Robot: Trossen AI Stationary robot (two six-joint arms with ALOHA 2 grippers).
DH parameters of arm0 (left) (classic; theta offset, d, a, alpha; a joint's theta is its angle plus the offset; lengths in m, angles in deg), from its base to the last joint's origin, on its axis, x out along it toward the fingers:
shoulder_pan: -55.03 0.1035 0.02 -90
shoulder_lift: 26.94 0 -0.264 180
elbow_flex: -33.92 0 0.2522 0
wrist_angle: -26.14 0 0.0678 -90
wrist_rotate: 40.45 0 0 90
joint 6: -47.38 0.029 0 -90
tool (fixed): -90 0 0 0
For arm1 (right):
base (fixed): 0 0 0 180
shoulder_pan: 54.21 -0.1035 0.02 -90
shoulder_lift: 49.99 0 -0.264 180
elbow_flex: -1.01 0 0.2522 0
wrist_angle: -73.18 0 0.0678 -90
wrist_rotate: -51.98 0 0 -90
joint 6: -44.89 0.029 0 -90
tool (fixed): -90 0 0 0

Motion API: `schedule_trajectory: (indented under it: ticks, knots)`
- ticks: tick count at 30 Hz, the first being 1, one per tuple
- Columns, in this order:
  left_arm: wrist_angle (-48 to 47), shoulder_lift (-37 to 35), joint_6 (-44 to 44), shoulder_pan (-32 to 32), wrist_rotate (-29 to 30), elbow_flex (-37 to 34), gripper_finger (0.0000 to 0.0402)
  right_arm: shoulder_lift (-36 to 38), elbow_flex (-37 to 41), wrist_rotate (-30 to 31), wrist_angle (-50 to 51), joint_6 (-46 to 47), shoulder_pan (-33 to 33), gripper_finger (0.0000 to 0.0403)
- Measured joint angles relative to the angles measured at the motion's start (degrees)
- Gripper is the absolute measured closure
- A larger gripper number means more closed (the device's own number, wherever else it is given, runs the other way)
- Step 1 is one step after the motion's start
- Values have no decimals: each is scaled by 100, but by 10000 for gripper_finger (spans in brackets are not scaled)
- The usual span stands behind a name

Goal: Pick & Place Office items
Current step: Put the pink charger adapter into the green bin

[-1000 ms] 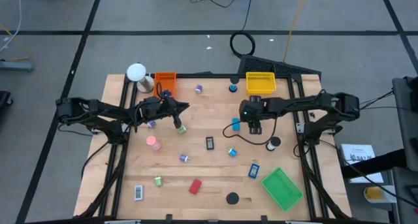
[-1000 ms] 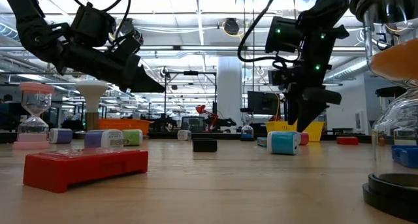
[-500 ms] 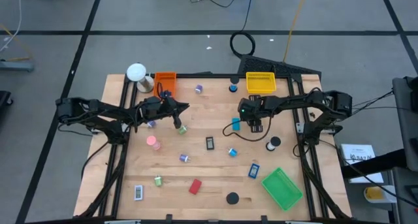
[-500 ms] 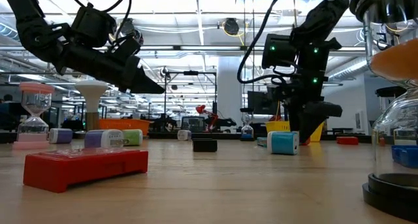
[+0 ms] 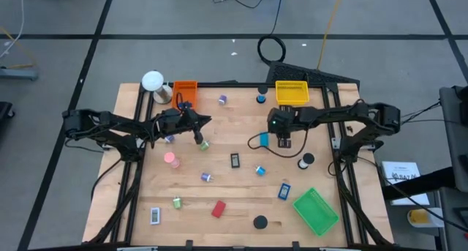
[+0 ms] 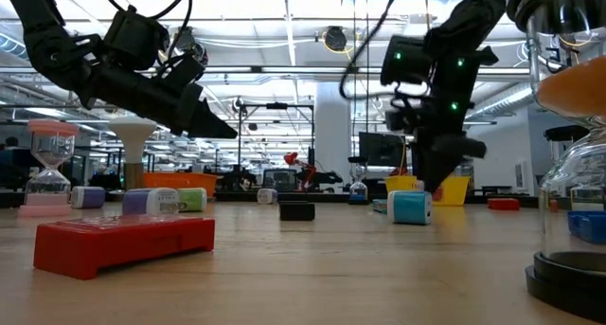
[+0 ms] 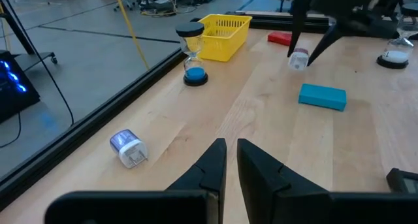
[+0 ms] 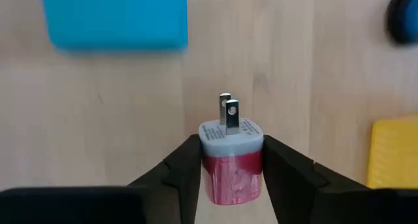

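Observation:
My right gripper (image 8: pixel 232 178) is shut on a small red charger plug (image 8: pixel 230 165) with a white face and two metal prongs. It stands at the table's middle right (image 5: pixel 284 141), beside a blue rectangle (image 5: pixel 264 140). In the high view the gripper hides the plug. My left gripper (image 7: pixel 230 159) hovers shut and holding nothing at the table's middle left (image 5: pixel 199 137), above a green charger plug. Other small items lie scattered on the wood: a red rectangle (image 5: pixel 218 208), a pink hourglass (image 5: pixel 170 159) and a black disc (image 5: pixel 260 222). My right gripper pinches the plug's red body (image 8: pixel 225 175) between its two fingers (image 8: pixel 183 168), one on each flat side. The fingers slant steeply down from above. The white face and prongs (image 8: pixel 226 113) stick out past the fingertips. Whether the plug rests on the table I cannot tell.
An orange tray (image 5: pixel 184 92) and a yellow tray (image 5: pixel 291 92) stand at the far edge, and a green tray (image 5: pixel 316 211) at the near right. A white ball-topped object (image 5: pixel 153 81) is at the far left. A black cable (image 5: pixel 274 152) hangs below the right arm.
My right gripper has drawn its fingers together onto the red plug while staying over the same spot beside the blue rectangle. My left gripper has kept still.

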Motion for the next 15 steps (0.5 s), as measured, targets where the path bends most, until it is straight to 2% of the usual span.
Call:
schedule_trajectory:
  ticks: [3,8,11,15]
  knots:
    - [4,0,-8,-1,-2,1,360,276,8,-245,-482,303,-9,274]
    - [85,0,-8,0,2,-1,360,257,207,-490,-2276,786,-39,275]
    - [107,0,-8,-1,1,-1,360,-200,311,-886,-3972,1078,-61,276]
    - [103,0,-21,1,2,0,360,-1142,267,-1308,-5644,1389,-123,276]
